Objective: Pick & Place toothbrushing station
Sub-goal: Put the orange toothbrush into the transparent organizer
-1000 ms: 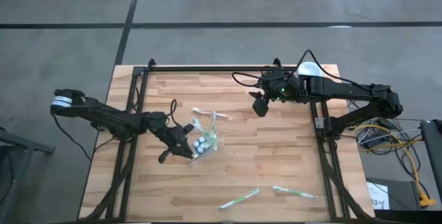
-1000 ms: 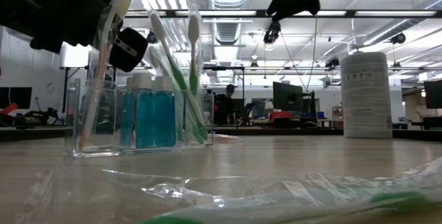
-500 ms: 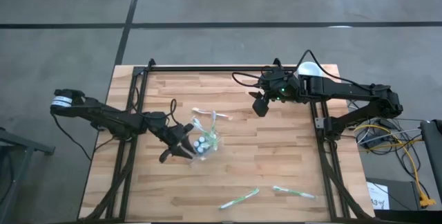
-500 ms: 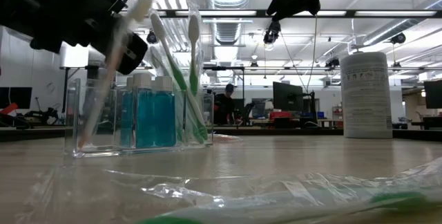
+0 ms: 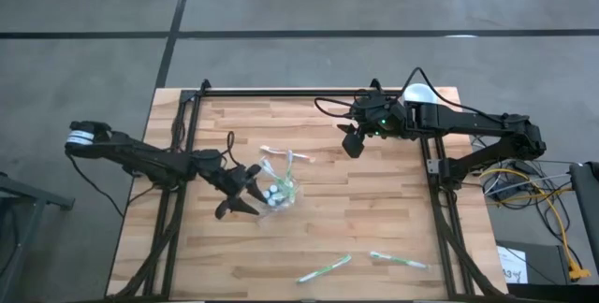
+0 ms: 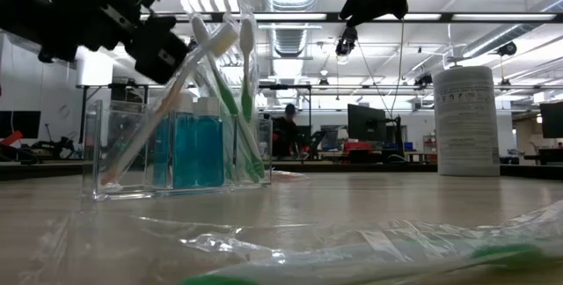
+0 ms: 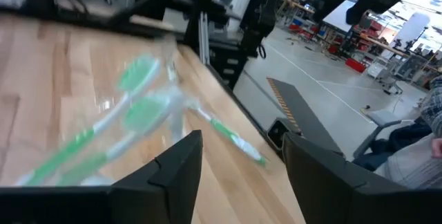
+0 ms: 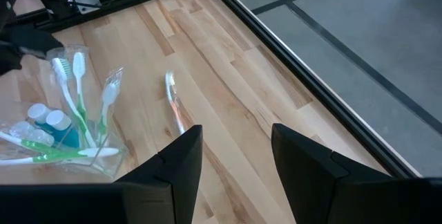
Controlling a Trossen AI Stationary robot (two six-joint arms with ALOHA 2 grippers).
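Wooden table [image 5: 374,219], slatted top inside a black frame; all entries below are placed from the clear organiser. Left arm: reaches in from the table's left side, left gripper [image 5: 240,194] just beside the organiser's left edge, fingers spread with nothing between them (the wrist view shows an empty gap), apparently parted to let go of a brush. Right arm: waits well apart, up and to the right of the organiser, right gripper [image 5: 353,141] hanging over the far side of the table with fingers standing wide and empty. White canister [image 6: 467,120]: upright, far to the right of the organiser. Clear organiser [image 6: 176,155]: the station itself, holding blue-filled bottles [image 6: 195,147] and upright green-and-white toothbrushes [image 6: 234,83], heads up for storage. Released toothbrush [image 6: 167,109]: foot in the leftmost compartment, leaning steeply across the organiser; a second ago it stood near upright in closed left fingers, which have since opened as it tipped. Wrapped toothbrushes [image 5: 325,268] [image 5: 401,262]: two lying near the table's front edge, well apart from the organiser, likely waiting for pickup.
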